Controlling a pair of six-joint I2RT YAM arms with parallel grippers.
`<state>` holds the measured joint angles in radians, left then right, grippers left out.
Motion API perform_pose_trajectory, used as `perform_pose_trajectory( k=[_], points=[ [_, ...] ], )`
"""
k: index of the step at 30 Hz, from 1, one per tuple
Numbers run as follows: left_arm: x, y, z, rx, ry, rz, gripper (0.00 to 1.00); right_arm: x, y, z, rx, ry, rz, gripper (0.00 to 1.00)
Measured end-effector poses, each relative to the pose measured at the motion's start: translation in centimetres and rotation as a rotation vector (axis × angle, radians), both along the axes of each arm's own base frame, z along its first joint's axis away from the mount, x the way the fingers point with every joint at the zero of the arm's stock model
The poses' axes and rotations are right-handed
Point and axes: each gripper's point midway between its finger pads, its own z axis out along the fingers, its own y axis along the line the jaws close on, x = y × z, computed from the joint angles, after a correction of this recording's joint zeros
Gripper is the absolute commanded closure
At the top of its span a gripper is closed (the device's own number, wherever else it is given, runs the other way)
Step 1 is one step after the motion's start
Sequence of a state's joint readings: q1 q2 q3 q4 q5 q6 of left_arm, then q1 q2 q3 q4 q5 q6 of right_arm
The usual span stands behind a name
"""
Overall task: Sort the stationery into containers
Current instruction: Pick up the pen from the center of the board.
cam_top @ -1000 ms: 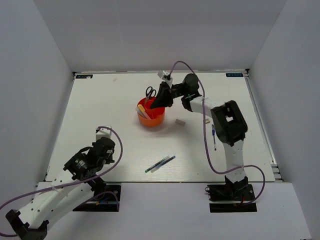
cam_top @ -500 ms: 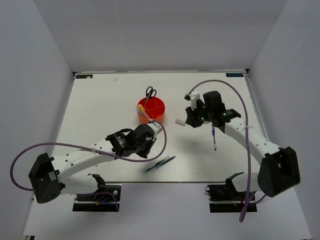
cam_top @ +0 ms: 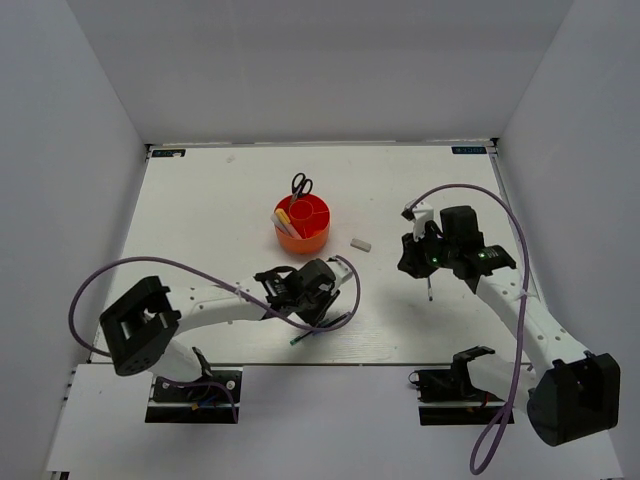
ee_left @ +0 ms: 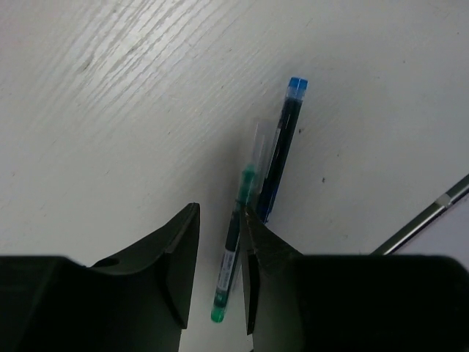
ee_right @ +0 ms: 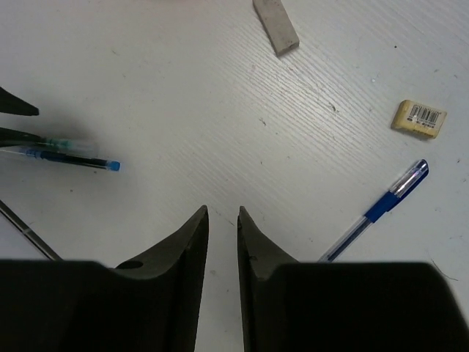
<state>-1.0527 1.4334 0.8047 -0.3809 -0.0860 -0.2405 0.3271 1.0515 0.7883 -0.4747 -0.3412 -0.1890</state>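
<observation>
The organiser (cam_top: 316, 238) stands mid-table (cam_top: 200, 230) and already holds highlighters (cam_top: 285, 220) and scissors (cam_top: 300, 186). The eraser (cam_top: 361, 244), tan cube (ee_right: 418, 119), blue pen (ee_right: 374, 213), green pen (ee_left: 233, 253) and capped pen (ee_left: 282, 143) lie loose, so I judge about half is left. The left gripper (ee_left: 220, 213) stands slightly apart astride the green pen, not visibly clamped. The right gripper (ee_right: 222, 210) shows a narrow gap and is empty, near the blue pen.
</observation>
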Motion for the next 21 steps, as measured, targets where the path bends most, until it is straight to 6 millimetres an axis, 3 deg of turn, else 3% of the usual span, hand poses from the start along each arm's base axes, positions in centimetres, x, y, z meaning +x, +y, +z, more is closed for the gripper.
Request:
perform_pose_trajectory(
  k=[4, 11, 21],
  points=[
    [0.1, -1.3, -1.6, 0.026, 0.032, -0.026, 0.61, -0.2, -0.3, -0.1, 0.023, 0.025, -0.005, 0.73],
    [0.2, -4.0, -1.6, 0.009, 0.031, -0.074, 0.61, -0.5, -0.4, 0.0, 0.060, 0.049, 0.002, 0.70],
    [0.0, -3.9, -2.9, 0.040, 0.043, -0.079, 0.61, -0.6, -0.4, 0.6, 0.100, 0.052, 0.007, 0.67]
  ],
)
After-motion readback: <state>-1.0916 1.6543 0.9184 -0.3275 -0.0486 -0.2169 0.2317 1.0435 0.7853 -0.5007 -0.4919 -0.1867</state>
